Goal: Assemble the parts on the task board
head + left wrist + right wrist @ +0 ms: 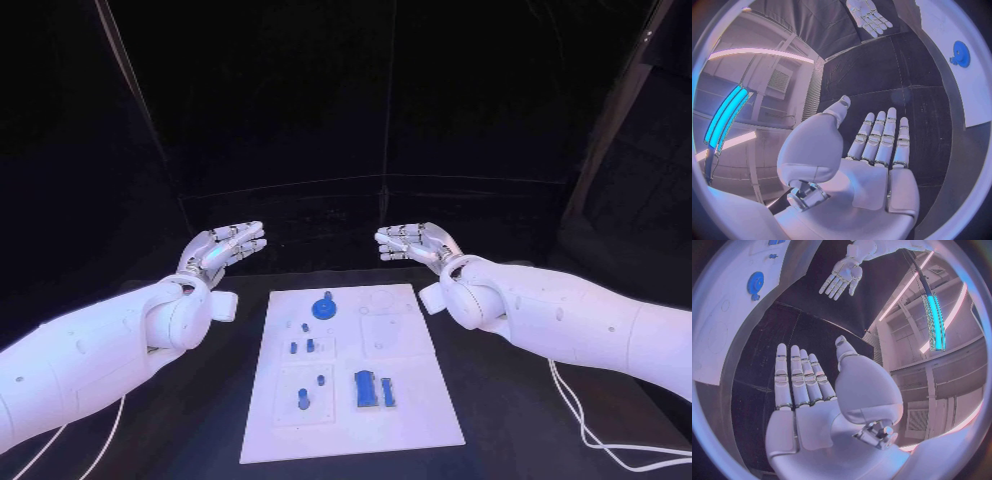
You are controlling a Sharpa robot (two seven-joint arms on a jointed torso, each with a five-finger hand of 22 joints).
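The white task board lies flat in the middle of the black bench, its long side running away from the robot. Several small blue parts sit on it: a round disc-like part near the far end, a larger rectangular blue block near the front on the right side of the board, and a few little pegs between them along the left half; their exact shapes are too small to tell. Pale outlines of recesses show on the bare far right part of the board. Nothing lies over the board or across its parts. The left robot hand hangs beyond the far left corner of the board, above the bench, thumb up, fingers straight and spread, holding nothing. The right robot hand hangs beyond the far right corner, likewise spread and holding nothing; the two are well apart from each other and from the board. In the left wrist view the disc part sits on the white board off to the side of the spread fingers. White cables trail over the bench at the near right, and another at the near left. Dark curtains close the space behind the bench.
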